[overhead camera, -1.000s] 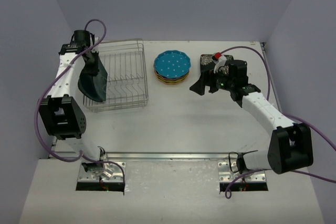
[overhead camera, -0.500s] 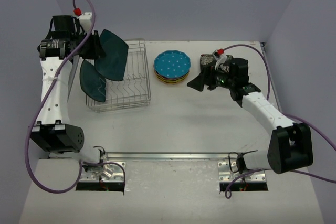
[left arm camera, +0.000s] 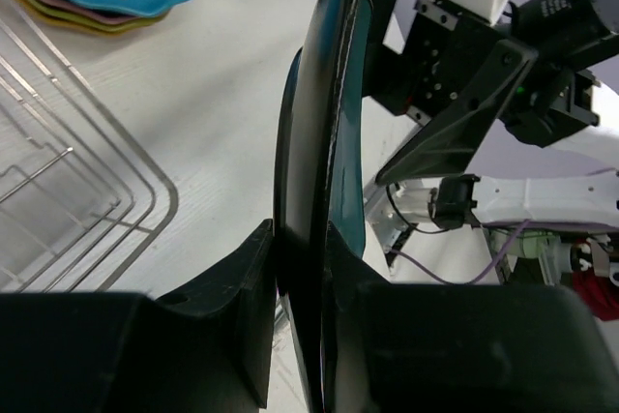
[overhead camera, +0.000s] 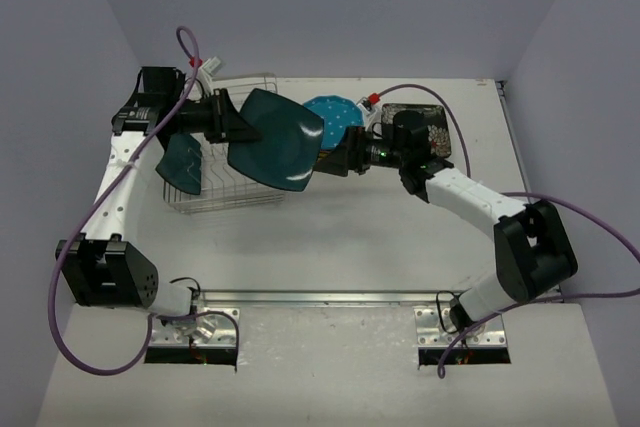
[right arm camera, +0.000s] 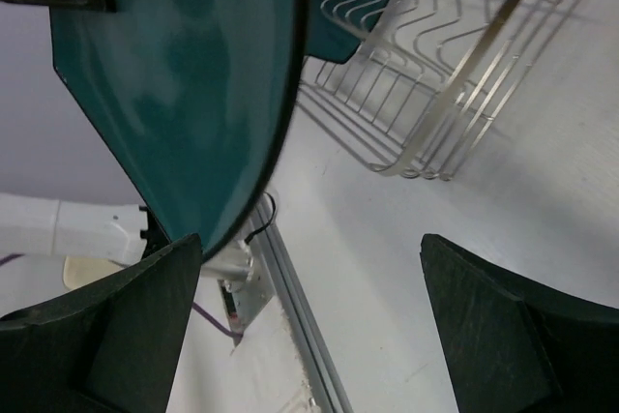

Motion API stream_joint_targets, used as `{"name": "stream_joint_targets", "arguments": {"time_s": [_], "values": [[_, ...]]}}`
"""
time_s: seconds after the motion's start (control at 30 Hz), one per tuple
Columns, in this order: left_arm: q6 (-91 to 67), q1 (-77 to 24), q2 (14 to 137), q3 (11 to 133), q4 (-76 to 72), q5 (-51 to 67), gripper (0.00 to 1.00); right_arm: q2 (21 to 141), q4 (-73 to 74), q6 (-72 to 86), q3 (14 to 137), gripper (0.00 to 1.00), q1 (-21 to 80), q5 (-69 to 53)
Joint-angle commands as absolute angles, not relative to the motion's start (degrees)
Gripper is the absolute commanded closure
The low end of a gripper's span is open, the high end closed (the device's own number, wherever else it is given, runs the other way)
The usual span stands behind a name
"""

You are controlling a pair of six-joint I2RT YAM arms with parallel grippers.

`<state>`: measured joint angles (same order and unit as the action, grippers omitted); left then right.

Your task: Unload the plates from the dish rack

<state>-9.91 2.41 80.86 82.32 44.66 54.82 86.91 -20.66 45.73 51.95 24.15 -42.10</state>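
Mid-frame, the left gripper [overhead camera: 232, 125] pinches the dark teal plate [overhead camera: 278, 139] by its rim only, so the wide-open right gripper [overhead camera: 338, 155] beside it might bump it loose.

A white table [overhead camera: 340, 237] fills the middle of the overhead view, its top faintly grained (the grain shows best in the left wrist view [left arm camera: 222, 103]). Plain lavender walls close it in: a back wall [overhead camera: 330, 7] across the top of the frame, a left wall [overhead camera: 50, 97] and a right wall [overhead camera: 590, 97] slanting down the sides. A thin metal rail [overhead camera: 320, 297] runs across the lower middle. Below its ends sit two shiny metal plates [overhead camera: 195, 327] [overhead camera: 465, 332], each above a dark rectangular slot [overhead camera: 190, 355] in a rougher pale board [overhead camera: 330, 377] along the bottom edge.
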Motion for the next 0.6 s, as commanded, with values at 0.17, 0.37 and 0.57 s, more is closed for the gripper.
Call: {"name": "stream_joint_targets", "arguments": {"time_s": [0.17, 0.37, 0.57], "values": [[-12.2, -2.2, 79.0, 81.4, 36.1, 65.9, 1.00, 88.9, -24.7, 44.0, 55.8, 0.13, 27.3, -43.8], [-12.1, -3.8, 79.2, 79.2, 35.1, 65.8, 1.00, 92.0, -31.3, 52.1, 56.9, 0.54, 27.3, -46.2], [-12.0, -3.8, 79.9, 79.4, 34.8, 65.0, 0.95, 93.6, -35.7, 60.2, 56.8, 1.00, 27.2, -48.8]]}}
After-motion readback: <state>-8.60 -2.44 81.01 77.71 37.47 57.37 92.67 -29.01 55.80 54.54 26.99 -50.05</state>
